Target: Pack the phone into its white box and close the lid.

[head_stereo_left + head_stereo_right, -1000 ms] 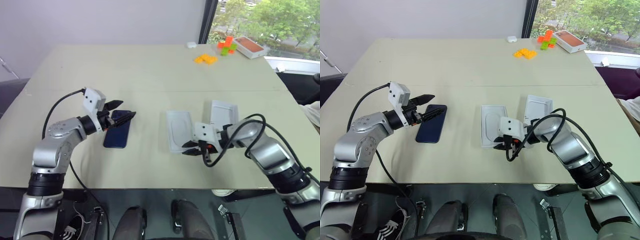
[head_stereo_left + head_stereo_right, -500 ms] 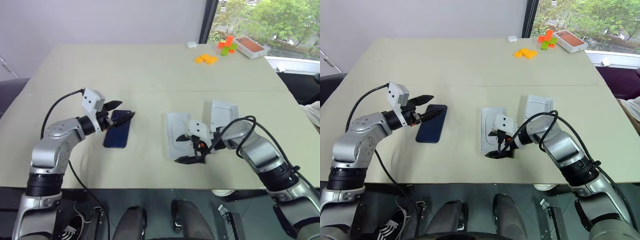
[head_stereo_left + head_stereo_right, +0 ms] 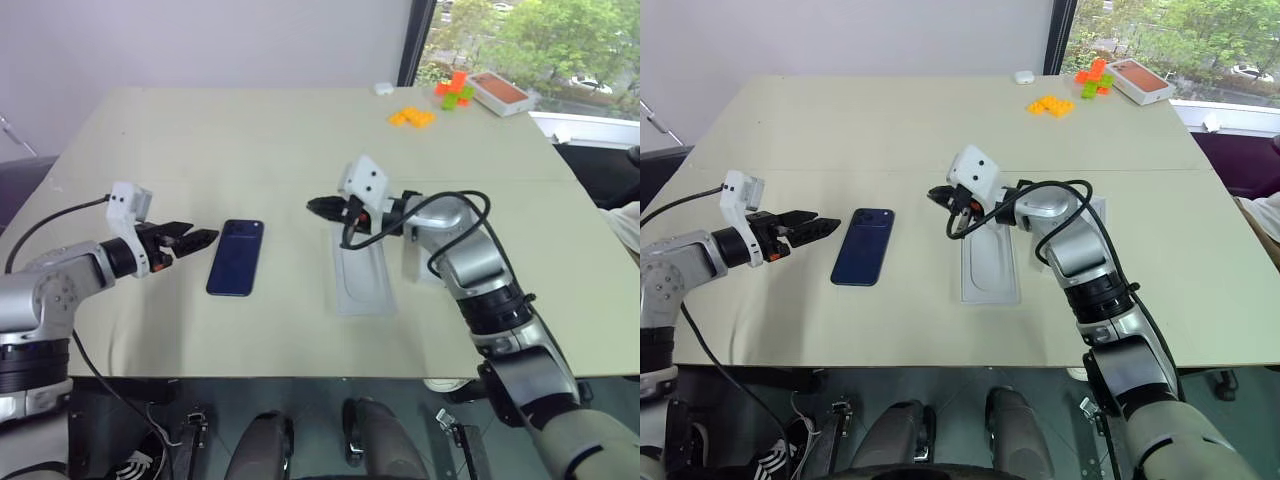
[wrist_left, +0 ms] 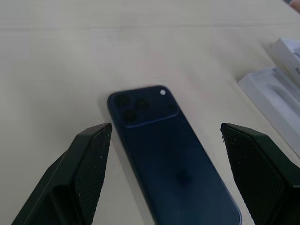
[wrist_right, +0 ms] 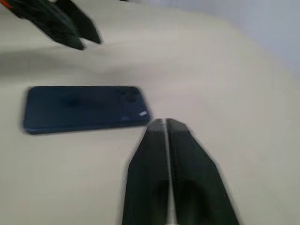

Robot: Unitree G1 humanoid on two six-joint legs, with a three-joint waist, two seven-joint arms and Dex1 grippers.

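The phone (image 3: 236, 257) lies flat on the surface (image 3: 200, 140), long axis running away from the robot, between the two hands — the spread-fingered, empty left hand (image 3: 190, 239) just beside its left edge, nearer than the clenched, empty right hand (image 3: 318, 206).

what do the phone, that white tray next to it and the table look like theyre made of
The phone: probably glass or smooth coated metal, dark navy with a soft sheen around the camera cluster.
The white tray: looks like thin moulded plastic or pulp, matte white with a shallow oval recess; hard to say which.
The table: a flat pale beige top, matte, likely laminate or painted board, with a seam running across it.
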